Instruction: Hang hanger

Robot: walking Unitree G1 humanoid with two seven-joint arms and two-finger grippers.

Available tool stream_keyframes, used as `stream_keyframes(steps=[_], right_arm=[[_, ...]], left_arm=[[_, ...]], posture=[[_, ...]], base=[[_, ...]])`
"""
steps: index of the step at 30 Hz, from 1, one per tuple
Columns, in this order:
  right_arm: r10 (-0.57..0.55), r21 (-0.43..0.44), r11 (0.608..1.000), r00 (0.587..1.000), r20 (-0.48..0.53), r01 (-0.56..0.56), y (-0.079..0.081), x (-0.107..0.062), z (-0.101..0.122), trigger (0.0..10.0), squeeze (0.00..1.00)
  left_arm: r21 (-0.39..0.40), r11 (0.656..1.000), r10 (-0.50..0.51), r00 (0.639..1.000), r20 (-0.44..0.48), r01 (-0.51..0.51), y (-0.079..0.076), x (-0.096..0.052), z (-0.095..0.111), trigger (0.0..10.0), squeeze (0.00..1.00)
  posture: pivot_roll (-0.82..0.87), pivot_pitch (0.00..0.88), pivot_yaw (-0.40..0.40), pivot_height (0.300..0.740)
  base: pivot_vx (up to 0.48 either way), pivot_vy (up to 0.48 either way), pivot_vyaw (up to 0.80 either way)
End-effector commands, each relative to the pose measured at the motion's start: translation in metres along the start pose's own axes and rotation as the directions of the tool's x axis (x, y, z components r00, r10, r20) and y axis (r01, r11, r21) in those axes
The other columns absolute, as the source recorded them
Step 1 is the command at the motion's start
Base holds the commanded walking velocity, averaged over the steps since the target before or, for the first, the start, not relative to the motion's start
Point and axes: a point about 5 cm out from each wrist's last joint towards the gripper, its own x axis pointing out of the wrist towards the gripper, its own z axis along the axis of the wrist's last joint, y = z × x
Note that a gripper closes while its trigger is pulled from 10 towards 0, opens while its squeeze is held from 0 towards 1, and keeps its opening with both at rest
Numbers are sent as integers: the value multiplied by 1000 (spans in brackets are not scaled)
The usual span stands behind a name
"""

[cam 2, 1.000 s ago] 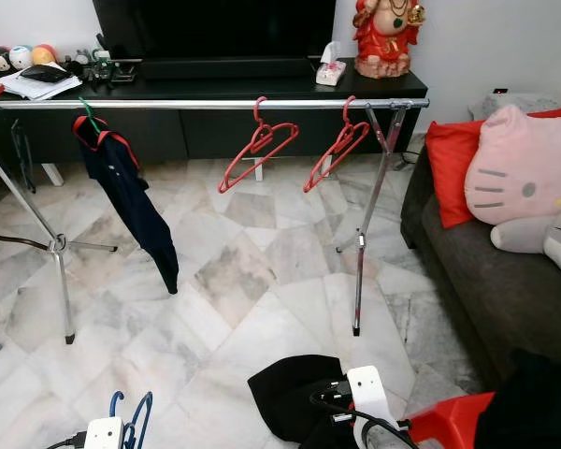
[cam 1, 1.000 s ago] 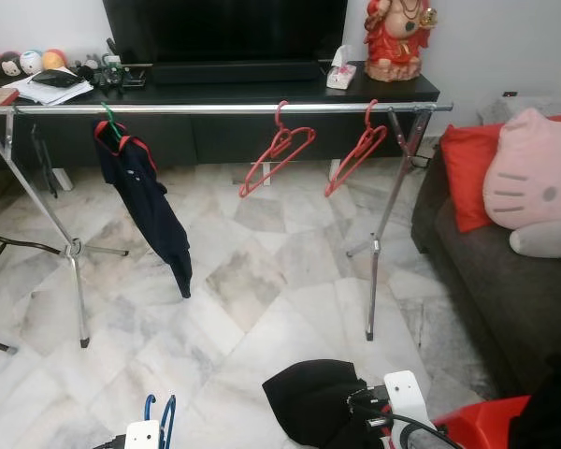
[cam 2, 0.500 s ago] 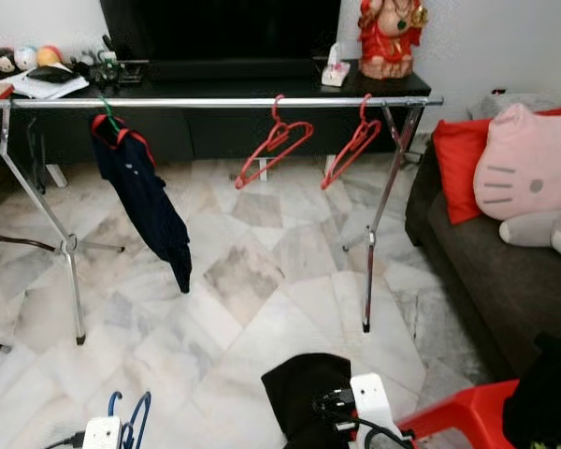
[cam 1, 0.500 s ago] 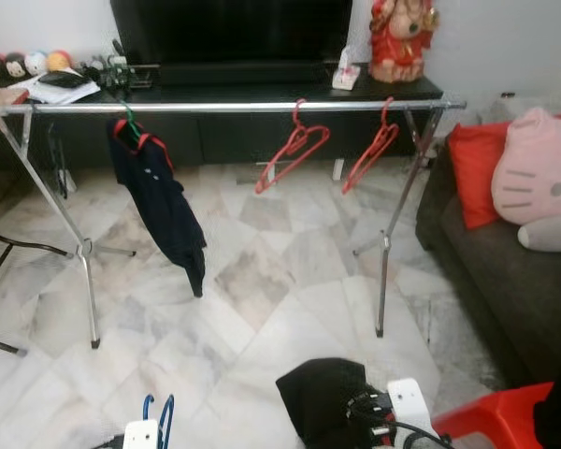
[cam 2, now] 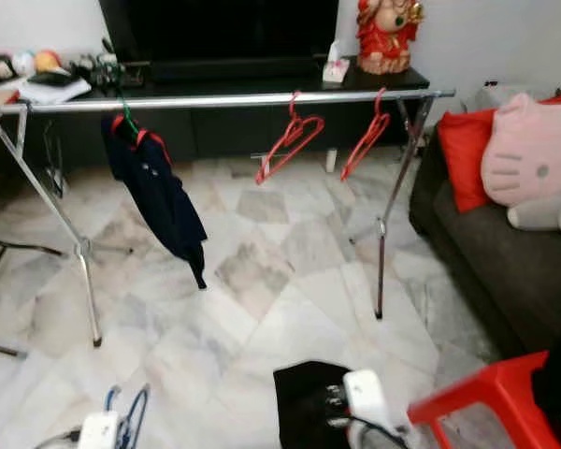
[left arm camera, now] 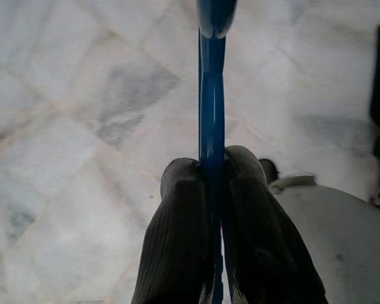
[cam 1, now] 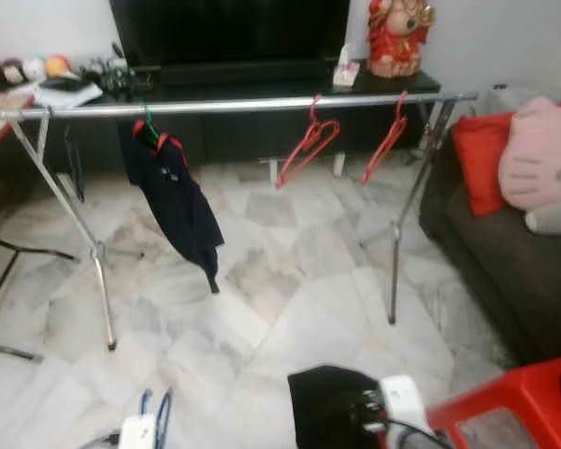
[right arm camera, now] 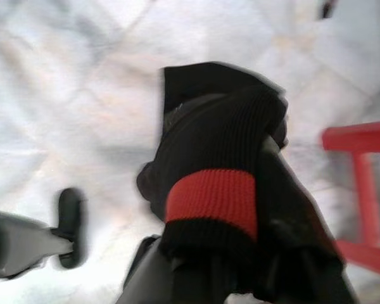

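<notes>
Left gripper (left arm camera: 212,190) is clamped on a blue hanger (left arm camera: 211,95), well short of the garment rail (cam 1: 234,106) ahead. Right gripper (right arm camera: 221,266) apparently grips a black garment (right arm camera: 221,152); view blurred.

Marble floor (cam 1: 290,309) with steel clothes rack (cam 1: 234,106) standing on it.
Rack rail carries a navy shirt (cam 1: 173,196) on a green hanger and two empty red hangers (cam 1: 306,152) (both tilted). A red stool (cam 2: 491,398) and a dark sofa (cam 2: 505,271) stand on the floor at right; a black TV console (cam 2: 215,117) behind the rack.
</notes>
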Motion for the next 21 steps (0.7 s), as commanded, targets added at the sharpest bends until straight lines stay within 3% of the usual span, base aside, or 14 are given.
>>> stream_keyframes(steps=[1,21], right_arm=[[-25,-3,1000,1000,-5,25,-10,-1,-2,10000,0],[-23,14,1000,1000,18,22,-6,1,6,10000,0]], left_arm=[[-6,1000,-10,1000,-11,10,-5,0,-1,10000,0],[-14,1000,-4,1000,-11,3,-5,0,0,10000,0]], posture=[[-157,0,23,740],[-151,0,28,740]], base=[[0,292,0],[0,286,0]])
